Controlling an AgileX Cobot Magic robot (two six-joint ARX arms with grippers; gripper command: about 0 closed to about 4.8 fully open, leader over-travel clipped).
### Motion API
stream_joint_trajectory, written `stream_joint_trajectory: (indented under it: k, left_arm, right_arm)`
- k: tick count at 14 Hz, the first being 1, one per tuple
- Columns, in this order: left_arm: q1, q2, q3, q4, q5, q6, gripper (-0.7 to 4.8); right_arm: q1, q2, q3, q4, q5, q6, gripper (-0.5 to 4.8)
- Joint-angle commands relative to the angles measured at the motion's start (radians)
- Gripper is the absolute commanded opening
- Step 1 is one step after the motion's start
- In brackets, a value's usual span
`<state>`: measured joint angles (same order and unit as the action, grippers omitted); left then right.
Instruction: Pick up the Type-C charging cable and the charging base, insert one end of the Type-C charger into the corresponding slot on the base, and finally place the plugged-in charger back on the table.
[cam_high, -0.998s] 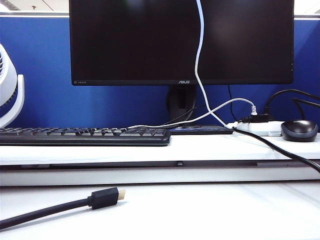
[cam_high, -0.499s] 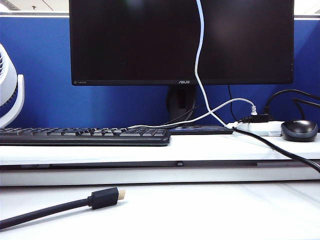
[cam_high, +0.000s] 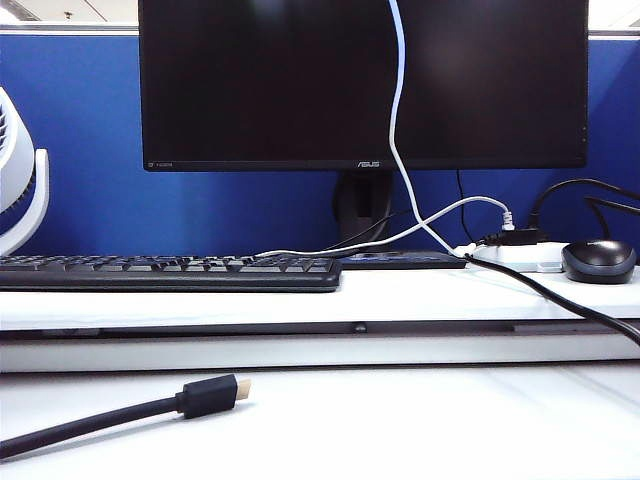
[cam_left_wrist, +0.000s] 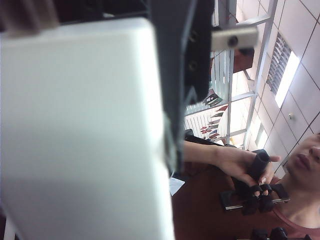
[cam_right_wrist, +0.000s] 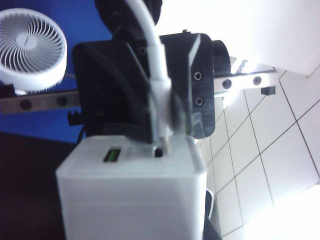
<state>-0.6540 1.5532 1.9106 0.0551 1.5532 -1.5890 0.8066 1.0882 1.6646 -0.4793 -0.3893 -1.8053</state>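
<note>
**Plug meets the charger block, up off the desk**

The left gripper (cam_left_wrist: 172, 95) is clamped tight on the Type-C charging cable. The right gripper (cam_right_wrist: 160, 107) holds the charging base (cam_right_wrist: 156, 75) partway closed, the cable's plug at the base's slot (seating unclear) just beyond the fingertips.

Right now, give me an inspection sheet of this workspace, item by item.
Surface: white table with raised ledge.
Job's things: charging base in right gripper; Type-C charging cable in left gripper, its plug at the base's slot.
Clutter: keyboard, mouse, power strip.
Grippers: both raised, out of the exterior view.
Cables: thick black cable on table; white cable hangs before monitor.
Surroundings: fan, blue partition.
</note>
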Motion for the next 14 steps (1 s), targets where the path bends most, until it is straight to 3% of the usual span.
stream_joint_trajectory:
  k: [1,7,11,14]
  left_arm:
    - [0.001,0.01,0.0,0.01,-0.079,0.011,-0.06]
    - [0.001,0.01,0.0,0.005,-0.08,0.011,-0.06]
    - [0.001,0.01,0.0,0.006,-0.098,0.012,-0.06]
    - [0.002,0.01,0.0,0.005,-0.101,0.021,-0.06]
  right_arm:
    - [0.019,0.003,0.0,-0.028,-0.08,-0.013,-0.01]
    - [0.019,0.003,0.0,-0.039,-0.055,-0.029,-0.01]
    - [0.019,0.002,0.0,-0.016,-0.124,0.072,-0.01]
    - [0.019,0.003,0.0,-0.032,-0.057,-0.008,-0.01]
